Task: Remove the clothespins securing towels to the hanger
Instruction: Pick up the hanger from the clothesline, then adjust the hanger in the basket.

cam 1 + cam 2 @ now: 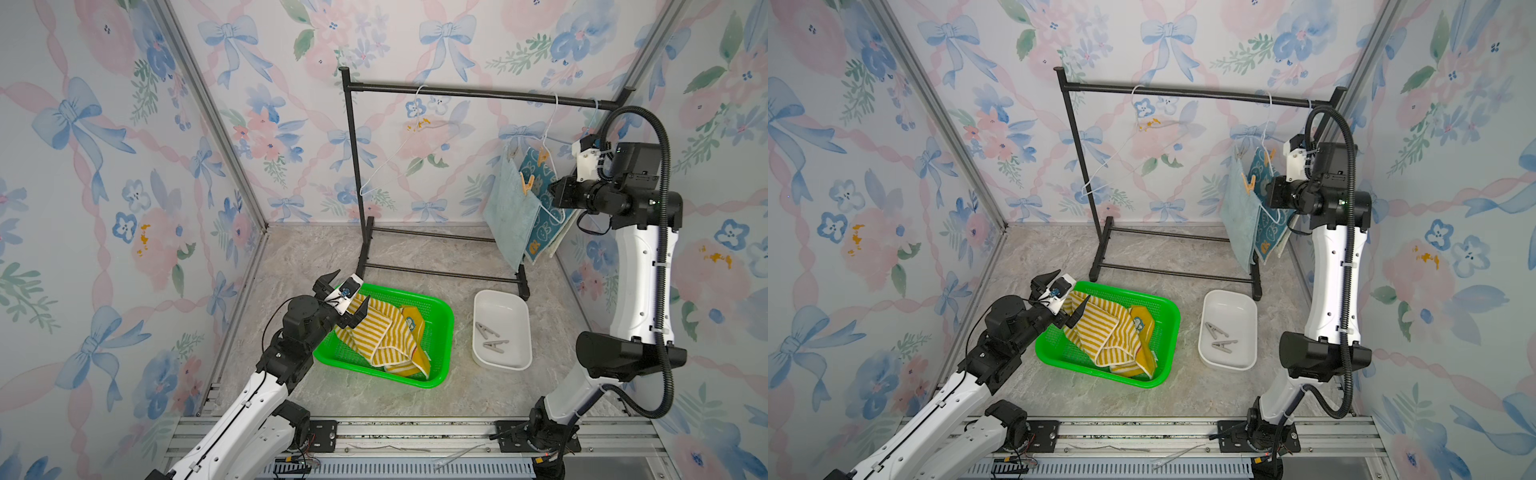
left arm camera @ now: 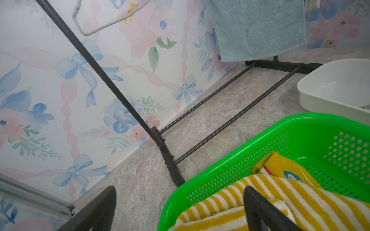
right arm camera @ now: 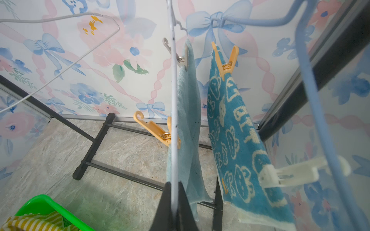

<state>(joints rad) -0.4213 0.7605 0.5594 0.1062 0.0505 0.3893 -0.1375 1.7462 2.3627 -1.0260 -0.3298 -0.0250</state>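
The right pincer is up at the far right end of the black rack, its jaws closed tight on the lower wire of the white hanger. The teal towel hangs from that hanger. A grey clothespin grips the towel's upper corner. A tan clothespin is clipped lower down on it, just above the pincer.

Just right of it hangs the bunny towel, held by a second tan clothespin at its top corner and a white clothespin lower down. It seems to be pinned to the blue hanger, though the wire there is blurred.

On the surface below, two grey clothespins lie loose in the white tray. The striped towel is bunched in the green basket to the tray's left.

The left pincer hangs over the basket's far left corner, jaws spread wide and holding nothing. One finger is above the striped towel and the other is outside the rim.
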